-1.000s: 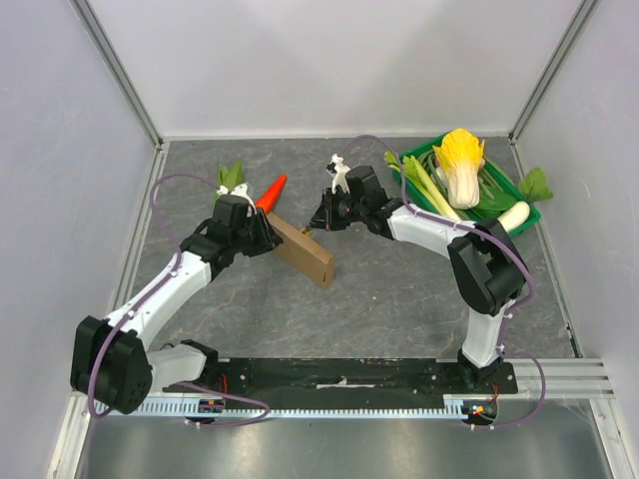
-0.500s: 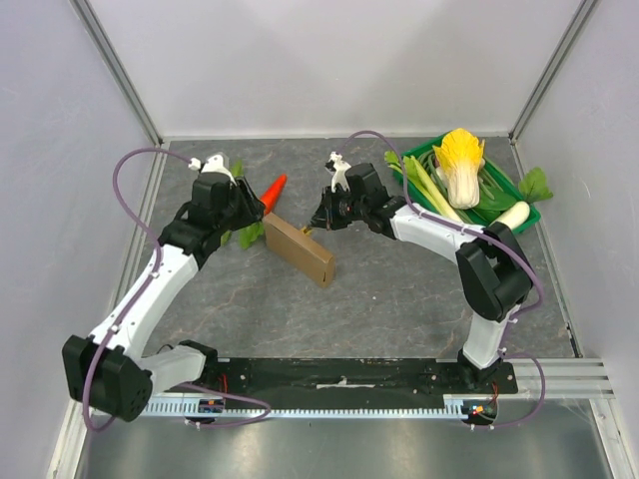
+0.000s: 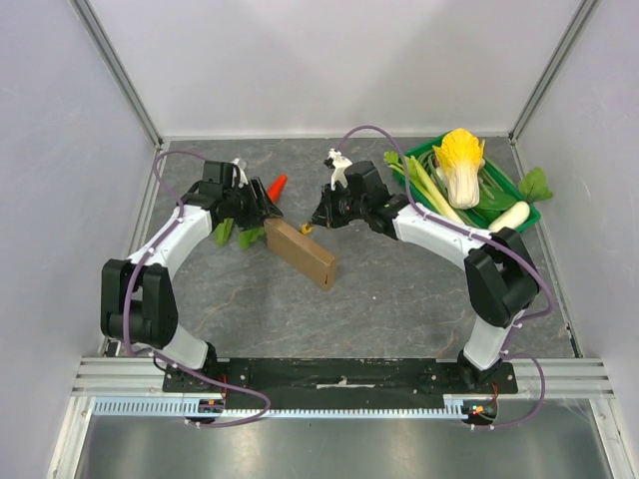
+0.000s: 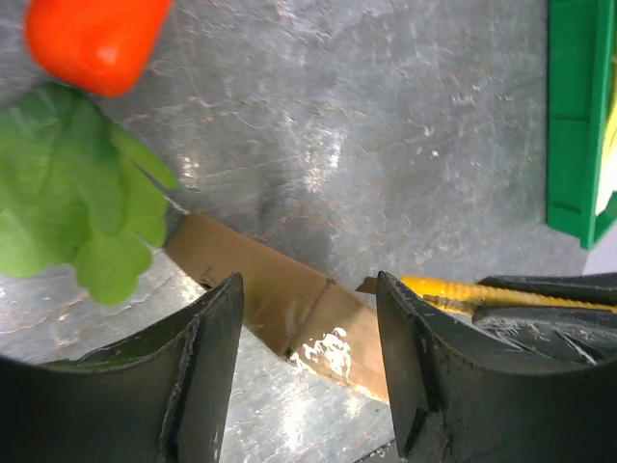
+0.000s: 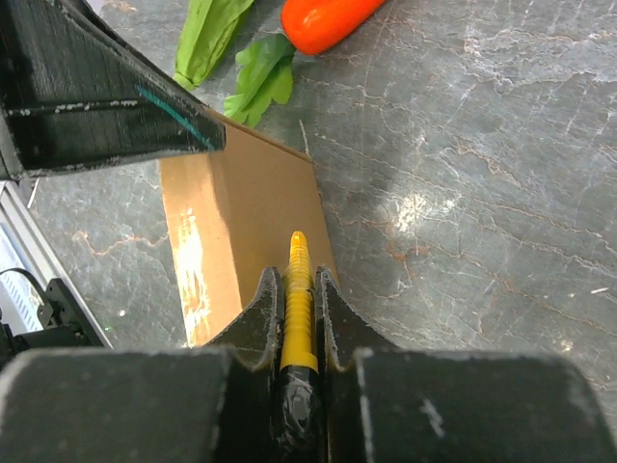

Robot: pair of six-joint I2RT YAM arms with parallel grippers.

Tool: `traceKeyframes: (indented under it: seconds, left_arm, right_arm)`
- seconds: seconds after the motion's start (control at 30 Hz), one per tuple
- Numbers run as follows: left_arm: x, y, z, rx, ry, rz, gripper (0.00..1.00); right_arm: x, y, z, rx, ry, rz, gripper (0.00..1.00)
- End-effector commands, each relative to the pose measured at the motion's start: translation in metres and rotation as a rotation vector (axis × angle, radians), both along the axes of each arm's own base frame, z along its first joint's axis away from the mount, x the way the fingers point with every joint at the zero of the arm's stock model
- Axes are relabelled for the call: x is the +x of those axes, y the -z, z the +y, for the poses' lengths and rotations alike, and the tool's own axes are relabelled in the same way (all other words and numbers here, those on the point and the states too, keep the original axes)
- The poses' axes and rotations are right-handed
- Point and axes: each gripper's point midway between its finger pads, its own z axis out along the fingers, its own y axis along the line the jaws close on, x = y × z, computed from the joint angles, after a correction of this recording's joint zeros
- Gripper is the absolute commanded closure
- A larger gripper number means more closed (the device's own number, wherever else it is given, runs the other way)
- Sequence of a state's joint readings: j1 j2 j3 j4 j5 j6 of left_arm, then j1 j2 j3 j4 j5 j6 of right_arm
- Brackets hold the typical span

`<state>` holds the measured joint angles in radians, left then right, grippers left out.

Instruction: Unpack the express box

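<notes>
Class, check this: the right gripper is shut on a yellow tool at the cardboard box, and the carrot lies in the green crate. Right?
No: the carrot lies on the table, outside the green crate, as the top external view shows. The right gripper is shut on the yellow tool at the cardboard box.

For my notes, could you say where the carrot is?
Top view, left of centre: the carrot lies beside the left gripper, just beyond the express box.
</notes>
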<state>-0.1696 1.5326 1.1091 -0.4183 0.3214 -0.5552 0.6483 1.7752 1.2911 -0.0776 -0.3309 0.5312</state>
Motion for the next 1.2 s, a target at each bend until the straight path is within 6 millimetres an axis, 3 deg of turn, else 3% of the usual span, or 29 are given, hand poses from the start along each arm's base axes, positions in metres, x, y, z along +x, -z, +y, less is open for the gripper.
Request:
traceKeyframes:
  seconds: [0.0, 0.27, 0.47, 0.5, 0.57, 0.6, 0.8, 0.9, 1.0, 1.17]
  left_arm:
    - [-0.009, -0.010, -0.023, -0.105, 0.133, -0.004, 0.37]
    - [-0.022, 0.001, -0.028, -0.137, 0.170, 0.029, 0.39]
    - [-0.030, 0.016, -0.022, -0.104, 0.141, 0.093, 0.41]
    - [-0.033, 0.018, -0.020, -0.096, 0.133, 0.111, 0.41]
    - [-0.035, 0.021, -0.018, -0.087, 0.130, 0.123, 0.42]
    - [-0.036, 0.021, -0.018, -0.084, 0.128, 0.125, 0.42]
    - [-0.039, 0.024, -0.016, -0.072, 0.129, 0.144, 0.42]
    - [-0.038, 0.023, -0.017, -0.070, 0.136, 0.147, 0.42]
    - [-0.040, 0.023, -0.017, -0.072, 0.141, 0.150, 0.42]
    - [-0.043, 0.024, -0.017, -0.073, 0.144, 0.174, 0.42]
  right_arm:
    - [0.005, -0.043, 0.001, 0.027, 0.012, -0.104, 1.00]
    - [0.003, -0.044, -0.003, 0.002, 0.024, -0.114, 1.00]
    - [0.001, -0.082, -0.020, -0.052, 0.071, -0.239, 1.00]
    - [-0.006, -0.100, -0.024, -0.046, 0.069, -0.284, 1.00]
    - [-0.022, -0.104, -0.024, -0.082, 0.042, -0.333, 1.00]
    - [-0.032, -0.116, -0.027, -0.091, 0.019, -0.385, 1.00]
    - [-0.098, -0.113, -0.012, -0.134, -0.156, -0.482, 1.00]
    - [-0.119, -0.093, -0.004, -0.170, -0.226, -0.479, 1.00]
    - [-0.133, -0.055, -0.003, -0.270, -0.269, -0.474, 1.00]
    - [-0.133, -0.012, -0.010, -0.388, -0.227, -0.473, 1.00]
